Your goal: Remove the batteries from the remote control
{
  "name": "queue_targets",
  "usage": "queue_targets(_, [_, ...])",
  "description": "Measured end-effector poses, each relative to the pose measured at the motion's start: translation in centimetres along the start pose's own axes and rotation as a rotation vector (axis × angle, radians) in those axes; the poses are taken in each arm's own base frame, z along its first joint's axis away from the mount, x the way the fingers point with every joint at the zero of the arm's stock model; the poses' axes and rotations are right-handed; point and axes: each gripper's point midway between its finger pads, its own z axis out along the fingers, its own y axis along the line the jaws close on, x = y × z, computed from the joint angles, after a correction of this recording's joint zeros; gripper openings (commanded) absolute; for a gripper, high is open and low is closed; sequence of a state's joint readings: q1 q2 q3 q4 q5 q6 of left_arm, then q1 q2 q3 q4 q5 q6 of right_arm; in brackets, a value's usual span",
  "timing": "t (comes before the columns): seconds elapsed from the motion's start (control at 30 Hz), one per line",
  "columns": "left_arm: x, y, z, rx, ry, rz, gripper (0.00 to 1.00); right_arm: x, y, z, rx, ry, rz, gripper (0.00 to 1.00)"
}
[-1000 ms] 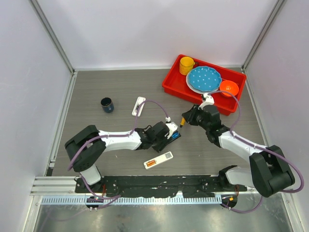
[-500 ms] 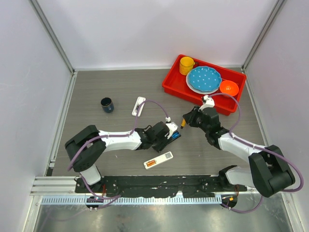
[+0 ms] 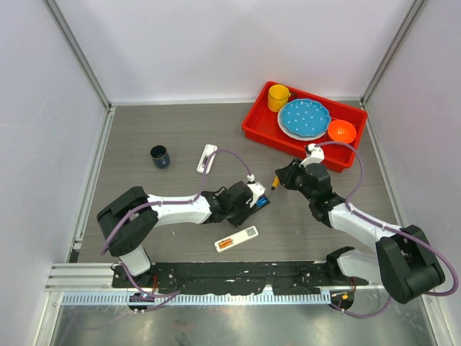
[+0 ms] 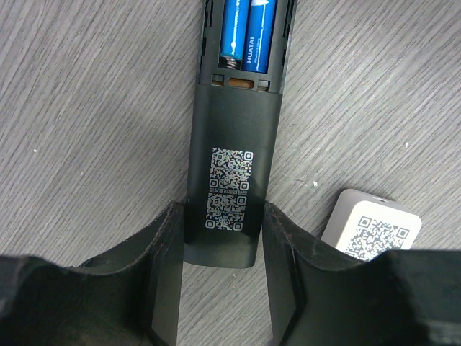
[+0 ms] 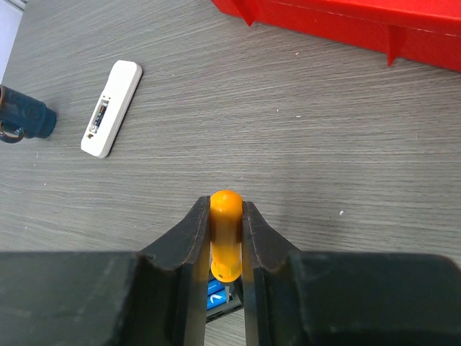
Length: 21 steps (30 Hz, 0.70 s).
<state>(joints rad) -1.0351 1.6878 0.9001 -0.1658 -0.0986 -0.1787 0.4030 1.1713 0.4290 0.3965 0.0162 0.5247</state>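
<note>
Nothing is unloaded yet: both blue batteries lie in the open bay of the black remote, whose end the left gripper clamps, while the right gripper pinches an orange screwdriver near that bay.

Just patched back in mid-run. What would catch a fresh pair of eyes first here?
The black remote stands out first: it lies back-up between the left gripper fingers, cover off, with two blue batteries showing in the bay. Next is the right gripper, which pinches an orange-handled screwdriver with those blue cells visible just beyond it. At the far right of the table, the red tray holds bright dishes.
</note>
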Motion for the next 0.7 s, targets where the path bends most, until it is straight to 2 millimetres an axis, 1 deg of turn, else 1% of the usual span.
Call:
queue_targets(0.27, [0.0, 0.0, 0.0, -0.005, 0.0, 0.002, 0.28, 0.1, 0.0, 0.2, -0.005, -0.002, 0.0, 0.01])
queue_targets(0.43, [0.0, 0.0, 0.0, -0.005, 0.005, 0.003, 0.27, 1.2, 0.0, 0.6, -0.017, 0.034, 0.001, 0.01])
queue_targets(0.53, [-0.1, -0.1, 0.0, -0.005, 0.005, 0.003, 0.25, 1.3, 0.2, 0.8, -0.029, 0.037, 0.0, 0.01])
queue_targets(0.7, [0.0, -0.1, 0.0, -0.005, 0.01, 0.004, 0.25, 1.4, 0.2, 1.0, -0.034, 0.039, 0.001, 0.01])
